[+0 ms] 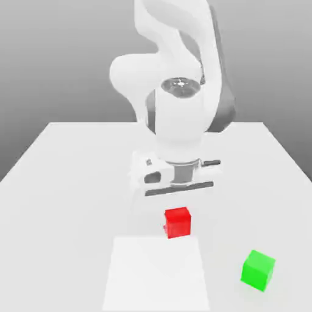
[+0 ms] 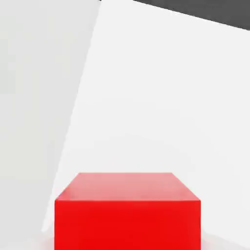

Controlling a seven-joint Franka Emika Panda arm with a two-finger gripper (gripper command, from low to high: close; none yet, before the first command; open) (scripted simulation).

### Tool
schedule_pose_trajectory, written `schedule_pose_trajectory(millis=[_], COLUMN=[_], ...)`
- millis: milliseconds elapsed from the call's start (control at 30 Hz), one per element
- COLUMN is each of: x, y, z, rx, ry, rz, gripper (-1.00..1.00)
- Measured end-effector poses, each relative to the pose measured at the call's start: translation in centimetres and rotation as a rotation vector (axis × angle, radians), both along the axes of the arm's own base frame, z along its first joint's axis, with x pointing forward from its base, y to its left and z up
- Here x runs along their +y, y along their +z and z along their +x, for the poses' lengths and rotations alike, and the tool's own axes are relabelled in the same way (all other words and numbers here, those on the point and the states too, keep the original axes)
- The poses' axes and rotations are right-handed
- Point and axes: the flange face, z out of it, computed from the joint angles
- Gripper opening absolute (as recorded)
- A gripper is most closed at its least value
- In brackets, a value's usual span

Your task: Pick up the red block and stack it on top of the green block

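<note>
Exterior view, smooth matte red block (image 1: 178, 222) on white table (image 1: 61, 183), green block (image 1: 258, 269) apart, jaws' state unclear.

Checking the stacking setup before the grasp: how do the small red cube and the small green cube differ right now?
Colour: the small red cube is bright red, the small green cube bright green. Place: the red cube sits directly below the robot's hand, while the green cube sits apart toward the exterior view's right, nearer the camera. Pose: the green cube looks turned relative to the red one. Both are plain matte cubes of similar size, resting on the white table.
</note>
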Motion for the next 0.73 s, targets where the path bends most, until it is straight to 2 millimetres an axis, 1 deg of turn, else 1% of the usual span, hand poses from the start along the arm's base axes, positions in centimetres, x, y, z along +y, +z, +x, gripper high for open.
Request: schedule_pose_trajectory(millis=[233,433,467,500,600,633,733], x=[6.7,13.3,13.9,14.1,14.3,14.3,14.3], y=[1.3,2.6,2.3,1.5,-2.0,-3.1,-3.1], z=[2.9,4.2,4.3,4.5,4.7,4.6,4.6], rx=[0.000,-0.002,-0.002,-0.002,-0.003,-0.003,-0.003], ry=[0.438,0.819,0.858,0.875,0.890,0.891,0.891], rz=[0.002,-0.001,-0.002,-0.003,-0.003,-0.004,-0.004], gripper=[-1.00,-1.00,-1.00,-1.00,-1.00,1.00,1.00])
